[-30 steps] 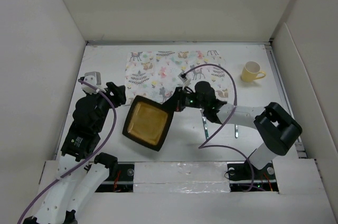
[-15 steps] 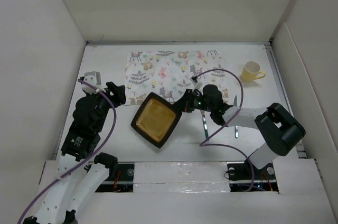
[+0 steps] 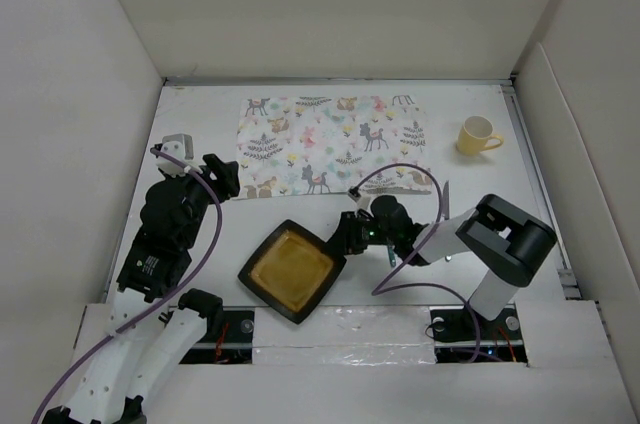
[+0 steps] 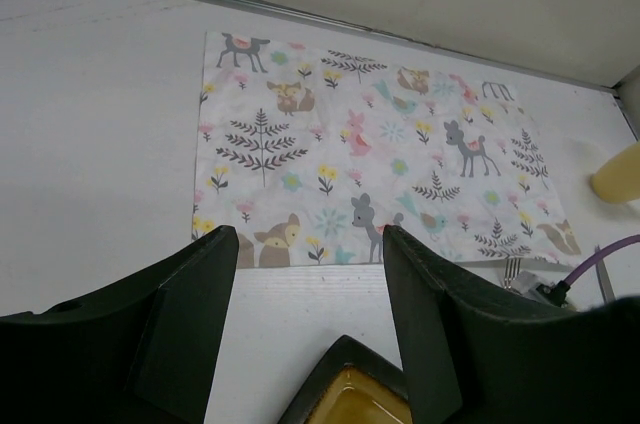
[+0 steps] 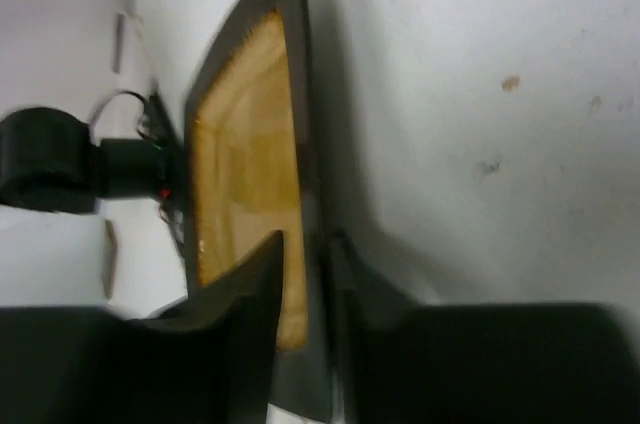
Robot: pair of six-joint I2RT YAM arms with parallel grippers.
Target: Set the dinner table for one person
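Observation:
A square black plate with a glossy amber inside is over the white dinner table, near its front edge. My right gripper is slightly open around the plate's right corner. In the right wrist view one finger lies on the amber face of the plate and the other is under the rim. My left gripper is open and empty at the left, beside the placemat. In the left wrist view the gripper frames bare table, with a plate corner below.
The deer-printed placemat lies at the back middle. A yellow cup stands at the back right. A fork lies partly under my right arm, and its tines show in the left wrist view. White walls edge the table.
My right gripper has pulled back toward the near edge with the plate in it, so the plate has moved away from the placemat. The left arm has not moved.

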